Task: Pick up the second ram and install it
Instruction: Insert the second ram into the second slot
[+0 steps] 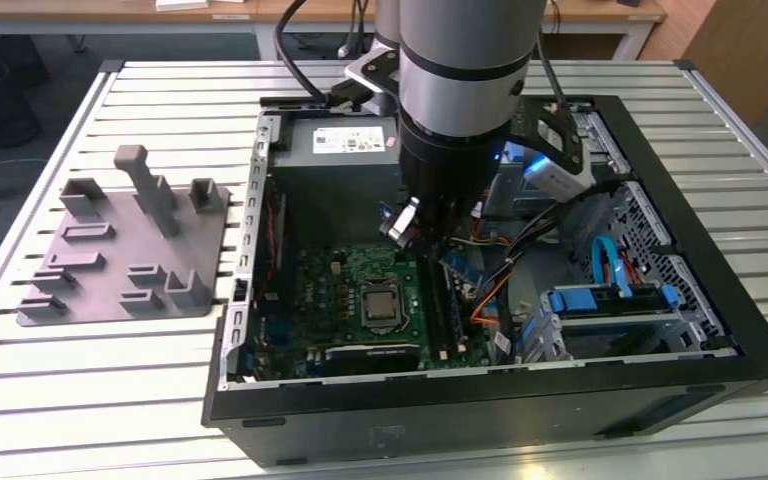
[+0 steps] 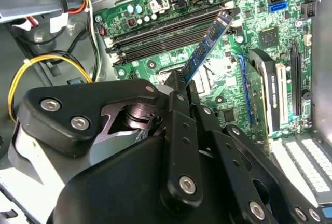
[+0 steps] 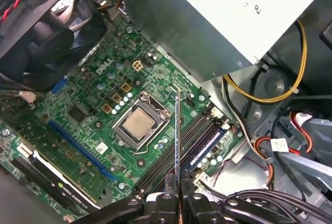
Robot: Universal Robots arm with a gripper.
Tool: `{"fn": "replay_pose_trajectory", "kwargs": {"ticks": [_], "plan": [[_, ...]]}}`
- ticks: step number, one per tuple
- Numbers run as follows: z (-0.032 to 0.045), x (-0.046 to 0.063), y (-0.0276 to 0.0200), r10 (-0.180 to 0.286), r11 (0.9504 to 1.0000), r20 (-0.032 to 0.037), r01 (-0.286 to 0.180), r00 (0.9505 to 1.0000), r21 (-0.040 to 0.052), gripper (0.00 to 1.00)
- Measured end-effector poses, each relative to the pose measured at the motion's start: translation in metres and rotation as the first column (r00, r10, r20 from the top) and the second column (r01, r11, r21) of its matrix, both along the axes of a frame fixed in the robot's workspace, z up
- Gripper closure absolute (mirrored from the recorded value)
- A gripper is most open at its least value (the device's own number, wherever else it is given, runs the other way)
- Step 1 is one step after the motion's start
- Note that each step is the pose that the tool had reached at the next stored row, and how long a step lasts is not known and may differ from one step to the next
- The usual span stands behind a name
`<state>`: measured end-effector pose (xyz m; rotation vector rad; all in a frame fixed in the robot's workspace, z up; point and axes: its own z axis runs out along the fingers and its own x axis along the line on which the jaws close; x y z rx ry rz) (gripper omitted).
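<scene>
My gripper [image 1: 420,236] hangs inside the open computer case [image 1: 704,330], over the motherboard [image 1: 357,300], shut on the second ram [image 1: 456,265]. In the second wrist view the ram [image 2: 206,47] is a thin blue stick slanting out from the gripper [image 2: 182,82] toward the black memory slots [image 2: 166,33], its far end above them. The first wrist view shows the ram [image 3: 177,130] edge-on as a thin line, pinched at one end by the gripper [image 3: 176,181]. It hangs above the slots [image 3: 199,137] beside the processor [image 3: 139,124], not seated in any slot.
A grey plastic holder [image 1: 131,250] with upright posts lies on the slatted table [image 1: 37,400] at the exterior view's left of the case. The grey power-supply box [image 1: 337,140] fills the case's far end. Loose cables [image 1: 498,290] and a blue drive bay [image 1: 611,300] crowd the exterior view's right.
</scene>
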<state>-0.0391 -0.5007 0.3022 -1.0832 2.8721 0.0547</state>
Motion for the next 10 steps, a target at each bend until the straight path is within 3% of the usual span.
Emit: {"fn": "replay_pose_trajectory", "kwargs": {"ticks": [10], "plan": [[-0.0001,0.0,0.0,-0.072,0.9974,0.0,0.072,0.9974,-0.0001,0.86]]}}
